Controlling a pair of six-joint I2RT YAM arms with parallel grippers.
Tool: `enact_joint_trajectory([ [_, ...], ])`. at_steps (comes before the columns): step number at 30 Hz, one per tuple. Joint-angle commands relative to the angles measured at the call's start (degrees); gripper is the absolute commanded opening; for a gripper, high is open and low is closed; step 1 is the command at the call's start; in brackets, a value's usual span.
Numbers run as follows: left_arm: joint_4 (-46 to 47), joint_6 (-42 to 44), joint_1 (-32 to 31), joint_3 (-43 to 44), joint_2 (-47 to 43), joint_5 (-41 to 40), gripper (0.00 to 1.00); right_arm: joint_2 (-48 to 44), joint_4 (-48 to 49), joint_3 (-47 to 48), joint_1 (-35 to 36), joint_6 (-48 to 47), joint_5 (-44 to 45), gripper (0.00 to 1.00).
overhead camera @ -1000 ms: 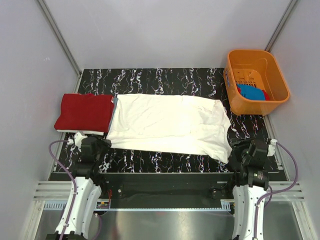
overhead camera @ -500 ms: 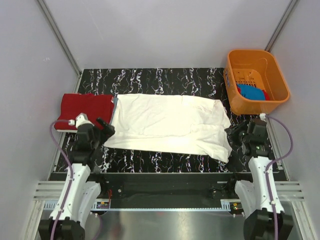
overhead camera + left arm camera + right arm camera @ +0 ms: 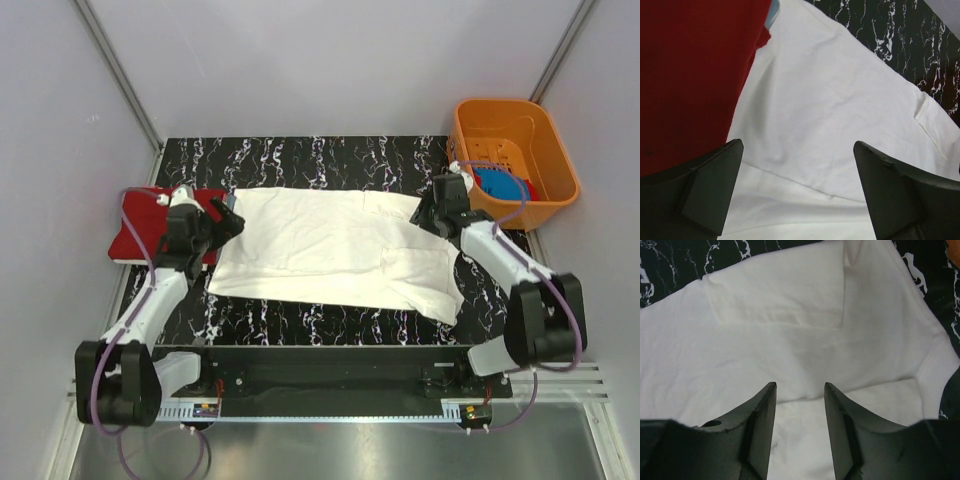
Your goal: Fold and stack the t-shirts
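Note:
A large white t-shirt [image 3: 330, 250] lies spread across the black marbled table. A folded red t-shirt [image 3: 145, 225] lies at its left end. A bright blue t-shirt [image 3: 500, 185] sits in the orange basket. My left gripper [image 3: 228, 222] is wide open and empty above the white shirt's left edge [image 3: 840, 100], beside the red t-shirt [image 3: 690, 75]. My right gripper [image 3: 425, 215] is open and empty over the white shirt's far right part [image 3: 790, 315], where a sleeve is folded in. In the wrist views, the left gripper [image 3: 797, 145] has red and white cloth below it and the right gripper [image 3: 800, 385] mostly white cloth.
The orange plastic basket [image 3: 470, 205] stands at the back right, just beyond my right arm. Grey walls close in the table on the left, back and right. Bare marbled table [image 3: 330, 160] shows behind the white shirt and along the near edge.
Both arms have reached forward from the near edge. The left gripper went to the white shirt's far left end, the right to its far right end. The shirts have barely shifted.

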Motion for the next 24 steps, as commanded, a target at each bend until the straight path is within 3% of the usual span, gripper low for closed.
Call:
enact_joint_trajectory([
  [1, 6.4, 1.8, -1.1, 6.0, 3.2, 0.5, 0.99, 7.7, 1.9, 7.4, 0.1, -3.1, 7.3, 0.50],
  [8, 5.6, 2.6, -2.5, 11.9, 10.0, 0.9, 0.99, 22.9, -2.1, 18.5, 0.2, -5.3, 11.6, 0.50],
  [24, 2.1, 4.0, -2.6, 19.7, 17.9, 0.1, 0.99, 33.3, -2.4, 21.1, -0.7, -4.5, 11.5, 0.42],
])
